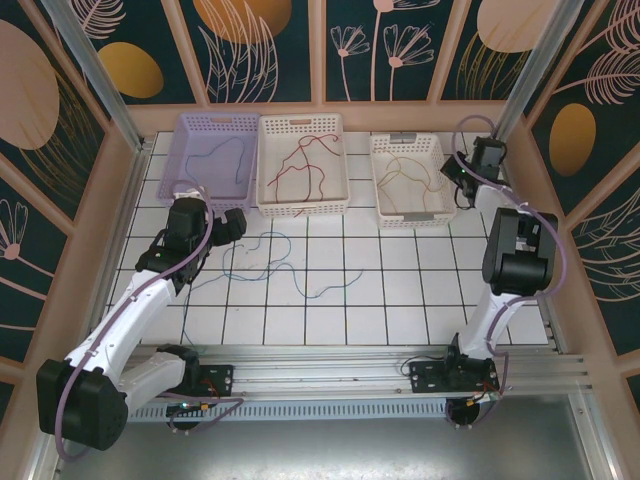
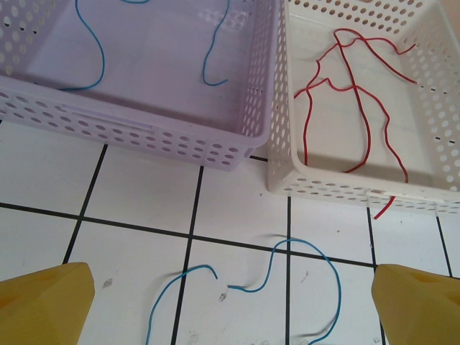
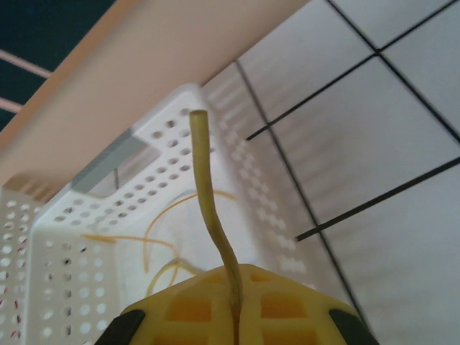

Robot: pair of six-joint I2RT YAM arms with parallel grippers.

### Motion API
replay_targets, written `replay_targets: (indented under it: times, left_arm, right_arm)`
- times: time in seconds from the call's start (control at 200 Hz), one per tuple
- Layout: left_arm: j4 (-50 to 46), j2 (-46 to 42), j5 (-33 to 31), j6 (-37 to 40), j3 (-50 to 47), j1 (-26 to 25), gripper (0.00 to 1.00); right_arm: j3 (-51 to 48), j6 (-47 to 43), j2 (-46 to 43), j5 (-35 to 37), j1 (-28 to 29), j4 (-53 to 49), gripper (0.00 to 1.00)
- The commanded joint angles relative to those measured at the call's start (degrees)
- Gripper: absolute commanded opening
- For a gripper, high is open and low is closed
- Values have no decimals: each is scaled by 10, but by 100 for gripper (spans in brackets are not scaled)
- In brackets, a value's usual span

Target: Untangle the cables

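A white tiled tabletop is seen, with three perforated baskets lined along its far edge. On the left a lilac basket is set, in which a blue cable is laid in loose curves. Just beside it a middle white basket is placed, and red cables are crossed over one another inside it; one red end is seen on the tiles just outside its near wall. Further right a right white basket is found, with yellow-orange cables coiled on its floor.

The left gripper is held well above the tiles near the lilac basket, its jaws spread wide with nothing between them. The right gripper is held at the right white basket's right side, its jaws closed on a yellow-orange cable, whose short end is seen sticking out past them.

Loose blue cables are left curled on the open tiles, in front of the lilac and middle baskets.
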Motion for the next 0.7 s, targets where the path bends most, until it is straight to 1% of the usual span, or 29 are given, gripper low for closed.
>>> replay_targets:
  times: [0.0, 0.1, 0.24, 0.355, 0.47, 0.696]
  left_arm:
    - [12, 0, -5, 12, -1, -3, 99]
    - [11, -1, -5, 13, -1, -2, 98]
    - [11, 1, -4, 13, -1, -2, 99]
    - [10, -1, -4, 14, -1, -3, 99]
    - [10, -2, -4, 15, -1, -2, 99]
    - [10, 2, 1, 14, 1, -2, 98]
  right_arm:
    - [28, -47, -28, 42, 43, -22, 0]
    - [46, -71, -7, 50, 75, -40, 0]
    - [84, -100, 52, 68, 118, -83, 0]
    - [116, -89, 110, 44, 128, -117, 0]
    - [143, -93, 154, 49, 140, -146, 0]
    - [187, -102, 208, 52, 147, -202, 0]
